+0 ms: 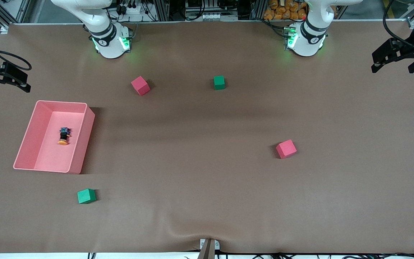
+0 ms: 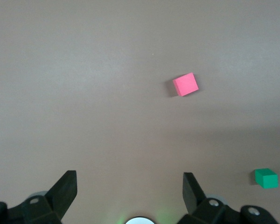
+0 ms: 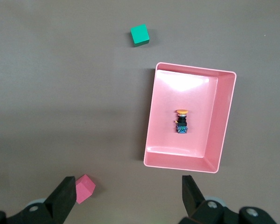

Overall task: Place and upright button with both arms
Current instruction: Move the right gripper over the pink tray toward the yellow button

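The button [image 1: 63,136] lies on its side inside the pink tray [image 1: 84,144], with its orange cap toward the front camera and its bluish end away from it. It also shows in the right wrist view [image 3: 182,121], inside the tray [image 3: 225,121]. My right gripper [image 1: 5,80] hangs open and empty in the air over the table's edge at the right arm's end; its own view [image 3: 129,186] looks down on the tray. My left gripper [image 1: 392,60] hangs open and empty over the left arm's end [image 2: 129,184].
Two red cubes [image 1: 140,85] [image 1: 286,149] and two green cubes [image 1: 219,82] [image 1: 86,196] lie scattered on the brown table. The left wrist view shows a red cube [image 2: 185,84] and a green cube [image 2: 266,178]; the right wrist view shows a green cube [image 3: 139,35] and a red cube [image 3: 85,188].
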Robot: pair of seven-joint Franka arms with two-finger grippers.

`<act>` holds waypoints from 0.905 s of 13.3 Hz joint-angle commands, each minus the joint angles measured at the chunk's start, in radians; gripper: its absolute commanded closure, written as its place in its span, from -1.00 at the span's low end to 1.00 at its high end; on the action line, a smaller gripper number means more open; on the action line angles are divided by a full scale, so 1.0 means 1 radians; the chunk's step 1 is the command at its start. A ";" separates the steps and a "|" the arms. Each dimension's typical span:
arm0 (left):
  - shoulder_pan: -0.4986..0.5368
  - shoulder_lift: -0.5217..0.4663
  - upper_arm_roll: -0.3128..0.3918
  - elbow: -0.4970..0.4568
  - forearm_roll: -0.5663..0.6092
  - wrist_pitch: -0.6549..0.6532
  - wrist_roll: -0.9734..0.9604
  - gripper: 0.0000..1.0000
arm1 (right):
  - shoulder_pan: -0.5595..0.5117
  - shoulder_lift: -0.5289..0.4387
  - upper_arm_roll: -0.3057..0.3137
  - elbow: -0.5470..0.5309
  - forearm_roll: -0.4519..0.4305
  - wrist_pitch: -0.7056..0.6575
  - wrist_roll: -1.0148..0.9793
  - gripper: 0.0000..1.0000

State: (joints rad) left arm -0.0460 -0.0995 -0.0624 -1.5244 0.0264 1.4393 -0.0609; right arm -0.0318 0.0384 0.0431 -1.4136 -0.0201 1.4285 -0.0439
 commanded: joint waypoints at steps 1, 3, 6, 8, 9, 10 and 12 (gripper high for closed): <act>0.006 0.009 -0.005 0.020 -0.019 -0.003 0.016 -1.00 | -0.034 0.047 0.009 0.007 -0.017 -0.002 -0.011 -1.00; 0.006 0.007 -0.007 0.020 -0.019 -0.007 0.016 -1.00 | -0.051 0.075 0.009 0.007 -0.021 0.003 -0.011 -1.00; 0.000 0.007 -0.011 0.021 -0.017 -0.007 0.015 -1.00 | -0.095 0.176 0.008 0.002 -0.037 0.027 -0.013 -1.00; 0.000 0.007 -0.014 0.020 -0.020 -0.007 0.015 -1.00 | -0.132 0.236 0.008 -0.033 -0.038 0.073 -0.025 -1.00; 0.003 0.006 -0.014 0.018 -0.020 -0.010 0.016 -1.00 | -0.161 0.241 0.008 -0.088 -0.038 0.135 -0.071 -1.00; 0.006 0.004 -0.014 0.018 -0.019 -0.010 0.018 -1.00 | -0.195 0.241 0.009 -0.158 -0.035 0.218 -0.120 -1.00; 0.009 0.003 -0.014 0.020 -0.019 -0.010 0.021 -1.00 | -0.243 0.245 0.008 -0.278 -0.031 0.359 -0.125 -1.00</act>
State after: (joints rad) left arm -0.0487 -0.0973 -0.0729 -1.5212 0.0264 1.4390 -0.0609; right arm -0.2232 0.3124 0.0344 -1.5724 -0.0392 1.6873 -0.1460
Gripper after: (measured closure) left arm 0.000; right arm 0.000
